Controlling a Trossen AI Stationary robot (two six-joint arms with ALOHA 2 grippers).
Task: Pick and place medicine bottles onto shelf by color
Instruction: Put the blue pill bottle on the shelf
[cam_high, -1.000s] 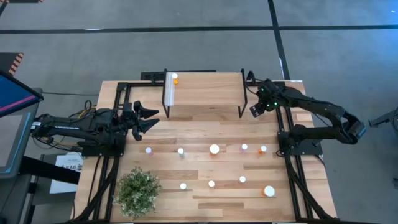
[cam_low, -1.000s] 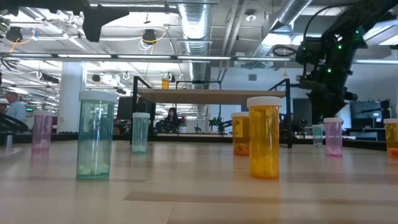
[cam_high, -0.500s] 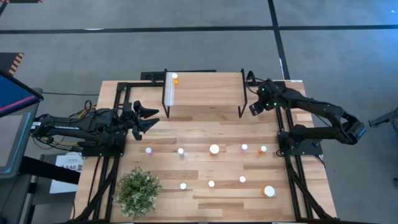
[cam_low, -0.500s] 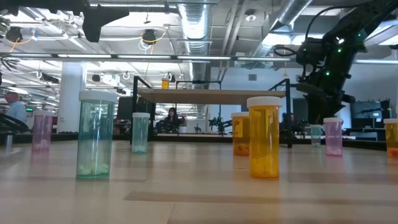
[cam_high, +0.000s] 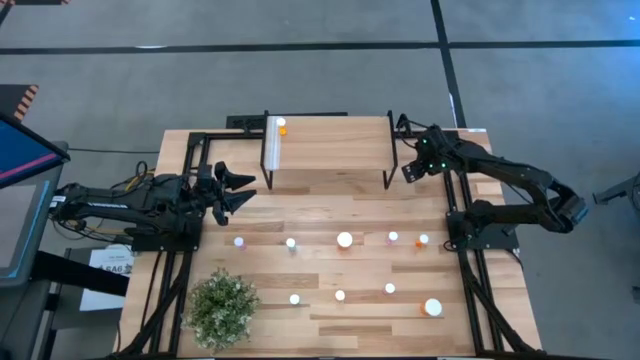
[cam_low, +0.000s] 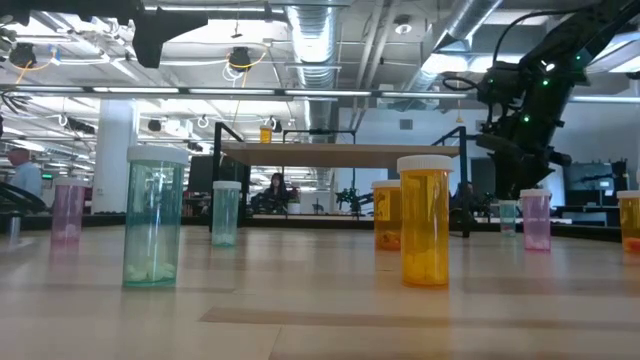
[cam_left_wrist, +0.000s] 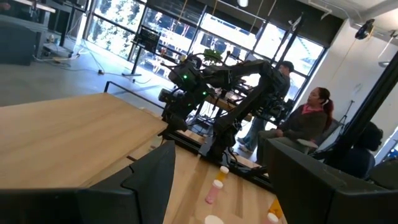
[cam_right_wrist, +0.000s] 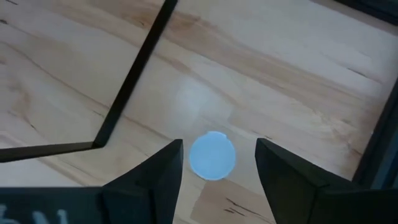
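Bottles all over the table from the overhead cam: white caps dotted across the middle and near end, one orange bottle (cam_high: 282, 128) already up on the shelf (cam_high: 330, 145) by its white strip, and a bushy potted plant (cam_high: 222, 307) at the near left corner. The left gripper (cam_high: 240, 190) is parked at the left edge, fingers partly open, nothing in them. The right gripper (cam_high: 410, 173) hangs just off the shelf's right end. From table height you get the colours better: a big pale green bottle (cam_low: 154, 217) and a big orange bottle (cam_low: 424, 220) up close, and a pink-purple bottle (cam_low: 536, 220) sitting below the right arm. The left wrist cam mostly shows the other arm across the table, a couple of small bottles on the wood, and people sitting beyond it. The right wrist cam looks straight down on a white cap (cam_right_wrist: 212, 155) lying between its two fingers (cam_right_wrist: 160, 168), which are apart and not touching it; can't tell that bottle's body colour from there. My guess is these are light, stiff plastic, a bit slick and easy to tip, so I'd take hold of the body just under the cap and squeeze gently.
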